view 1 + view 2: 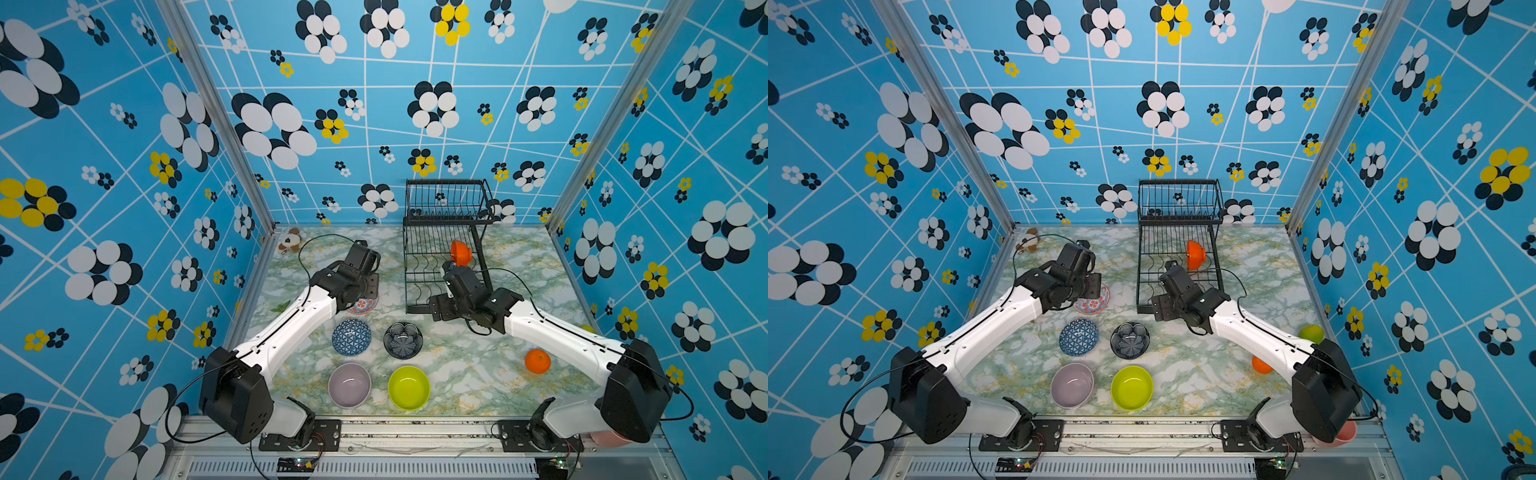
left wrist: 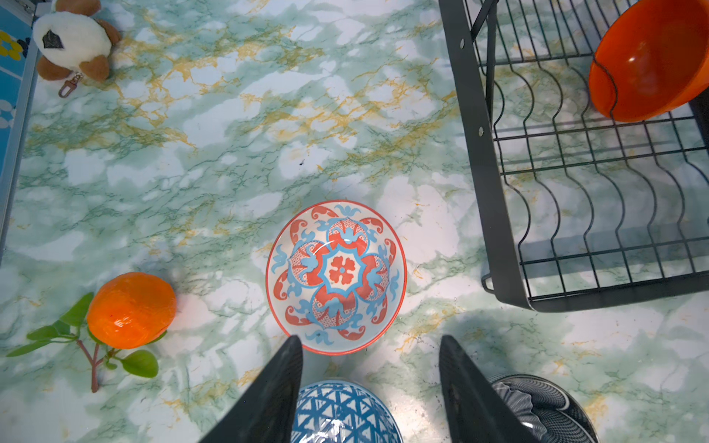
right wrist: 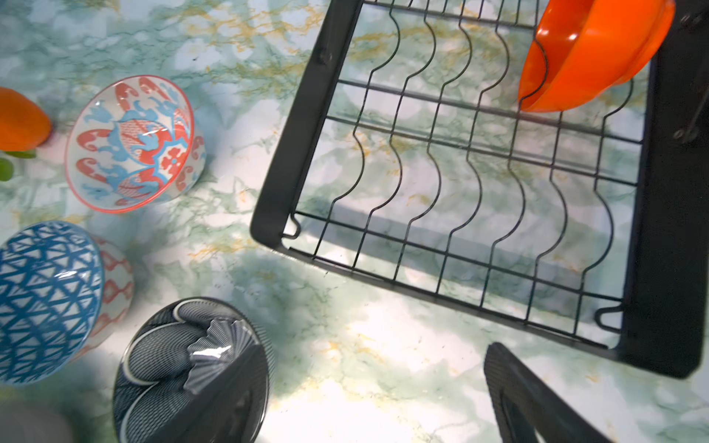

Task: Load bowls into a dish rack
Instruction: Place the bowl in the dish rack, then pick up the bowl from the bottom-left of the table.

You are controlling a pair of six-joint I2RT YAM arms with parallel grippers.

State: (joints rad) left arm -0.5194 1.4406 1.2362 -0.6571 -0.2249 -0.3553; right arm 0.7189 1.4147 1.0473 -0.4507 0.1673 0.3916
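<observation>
The dish rack (image 1: 448, 181) is being occupied by one orange bowl (image 1: 460, 252), propped on edge at the right end of its lower tray. The right end effector (image 3: 374, 347) is being held open and empty by the rack's front edge. The left end effector (image 2: 368, 339) is being held open and empty above the red-blue floral bowl (image 2: 336, 276), left of the rack. In front of the rack, the blue geometric bowl (image 1: 351, 336), black bowl (image 1: 402, 340), lilac bowl (image 1: 349, 385) and lime-green bowl (image 1: 409, 387) are being carried upright by the bench (image 1: 478, 374).
</observation>
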